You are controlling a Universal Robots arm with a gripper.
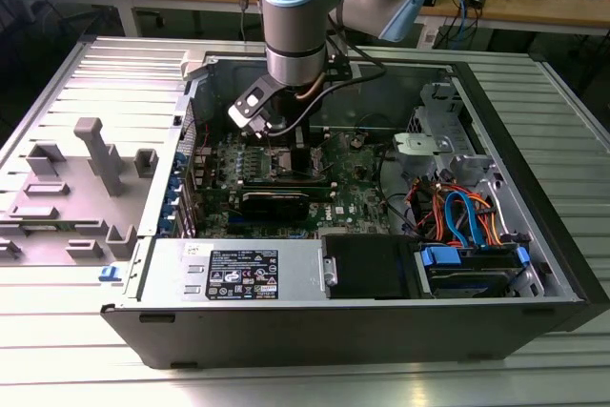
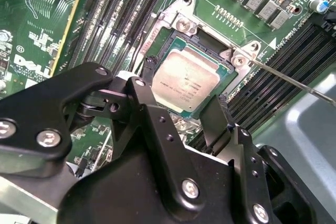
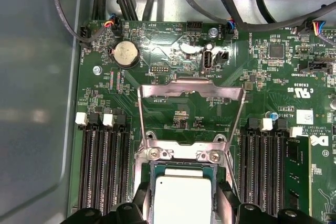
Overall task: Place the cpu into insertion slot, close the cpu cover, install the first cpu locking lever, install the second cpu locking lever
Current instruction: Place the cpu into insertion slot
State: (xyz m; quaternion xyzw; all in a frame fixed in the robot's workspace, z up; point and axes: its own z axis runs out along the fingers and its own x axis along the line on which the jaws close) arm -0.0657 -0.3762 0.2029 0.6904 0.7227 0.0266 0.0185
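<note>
Gripper (image 2: 184, 107): jaws part open around the cpu (image 2: 185, 80), beside two opposite edges, which leaves its metal top clear.
Cpu: in the insertion slot (image 2: 202, 38), square to the frame, seated or nearly so by appearance.
Cpu cover (image 3: 191, 88): tipped back on its hinge, leaving the slot open.
Motherboard (image 3: 273, 77): flat inside the open computer case (image 1: 334, 335).

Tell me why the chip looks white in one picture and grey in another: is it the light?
Yes: in the first wrist view glare washes the cpu nearly white; in the second wrist view it is evenly lit, dull silver-grey; in the exterior view the motherboard lies dim beneath the arm, while the ribbed table gleams.
</note>
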